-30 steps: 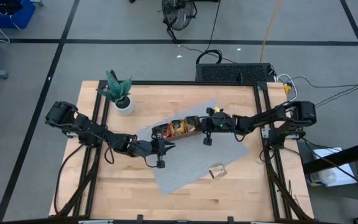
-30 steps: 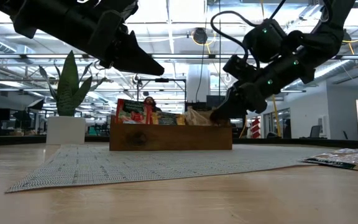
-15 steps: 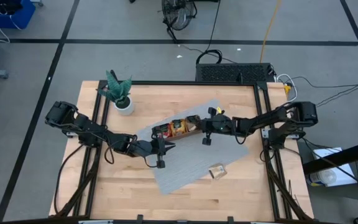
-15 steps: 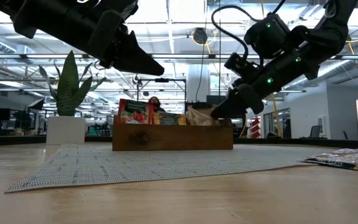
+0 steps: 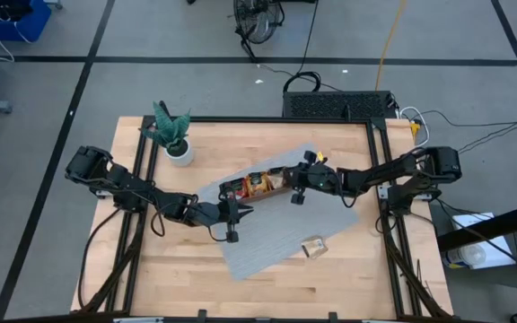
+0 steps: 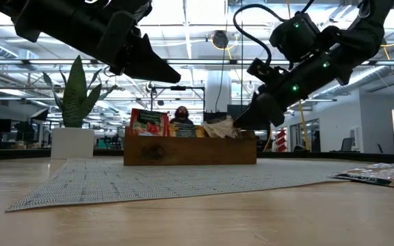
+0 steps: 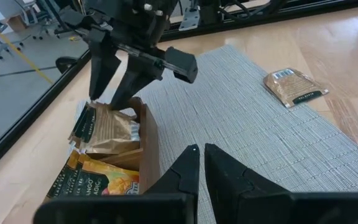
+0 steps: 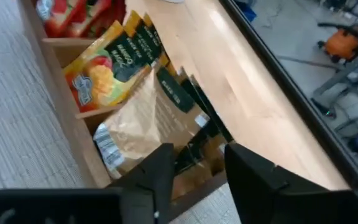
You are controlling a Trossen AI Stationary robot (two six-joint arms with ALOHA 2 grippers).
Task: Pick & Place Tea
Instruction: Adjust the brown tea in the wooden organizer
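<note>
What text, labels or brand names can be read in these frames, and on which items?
"MANGO": on the orange-yellow sachets in the wooden tray, right wrist view; the smaller words on them are not legible.
"ANGO" and "AGIC": cropped fragments on the same orange-yellow sachets, left wrist view.
Pale brown sachets in the tray: dark label strip, print too small.
Loose sachet on the grey mat: blue-white label, unreadable.
Red sachets: blurred.

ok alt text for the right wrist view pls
The right gripper, open, hovers over the end compartment of a wooden tray, above pale brown tea sachets. Orange-yellow sachets fill the next compartment, red ones the one beyond.
</note>
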